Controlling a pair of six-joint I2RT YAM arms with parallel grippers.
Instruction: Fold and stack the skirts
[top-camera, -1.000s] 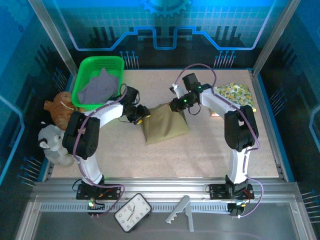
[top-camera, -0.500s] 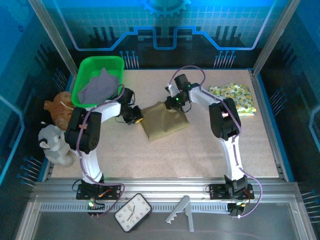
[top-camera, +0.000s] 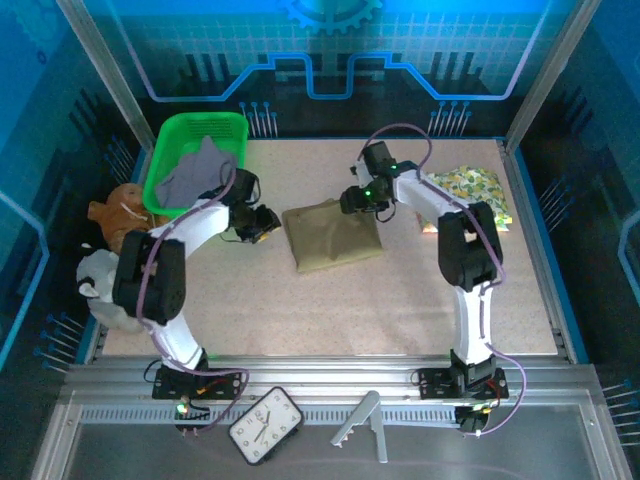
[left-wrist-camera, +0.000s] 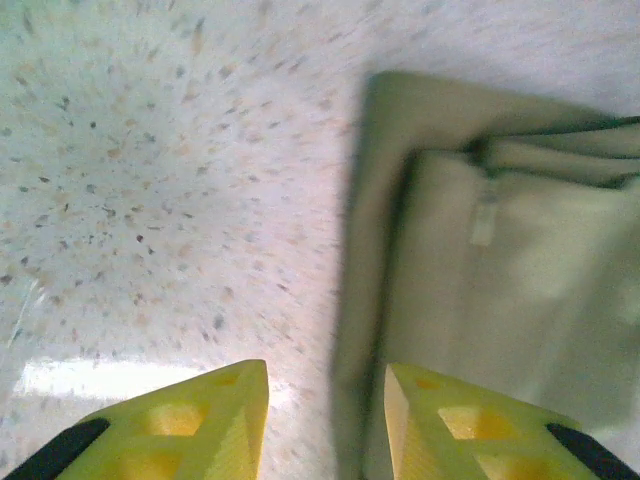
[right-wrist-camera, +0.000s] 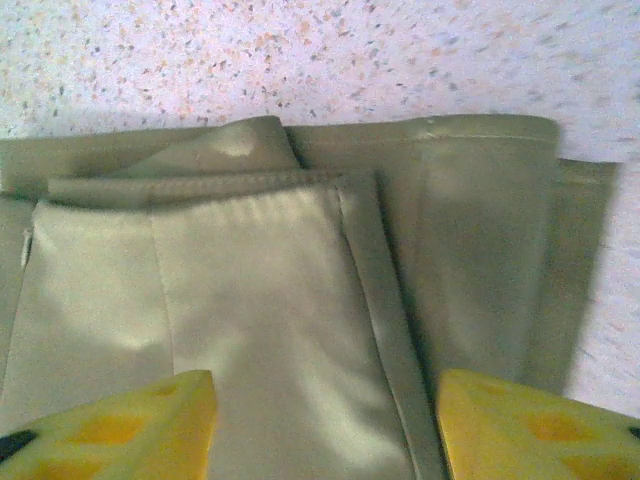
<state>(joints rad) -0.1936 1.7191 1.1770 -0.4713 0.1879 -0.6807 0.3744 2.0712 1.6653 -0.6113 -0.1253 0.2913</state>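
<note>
Olive-khaki skirt (top-camera: 332, 235) lies folded flat at centre of bench (top-camera: 300, 310). Yellow-green floral skirt (top-camera: 478, 190) folded, far right. Grey-lavender skirt (top-camera: 195, 175) crumpled in green basket (top-camera: 175, 135).

Left wrist: folded olive-khaki cloth skirt (left-wrist-camera: 490, 290) was blurred and ran off the right edge. Yellow plastic fingers (left-wrist-camera: 190, 425) of the left gripper (left-wrist-camera: 325, 375) were cropped at the bottom.

Right wrist: that skirt was cut off left and bottom. The right gripper (right-wrist-camera: 325, 390) had its fingers (right-wrist-camera: 520, 430) cropped too.

Top: yellow-green floral cloth skirt (top-camera: 475, 185) sat partly behind the black-and-white right arm (top-camera: 468, 250). White plush toy (top-camera: 92, 285) was half hidden by the left arm (top-camera: 150, 280). Pinkish bit (top-camera: 428, 228) was too small to tell.
</note>
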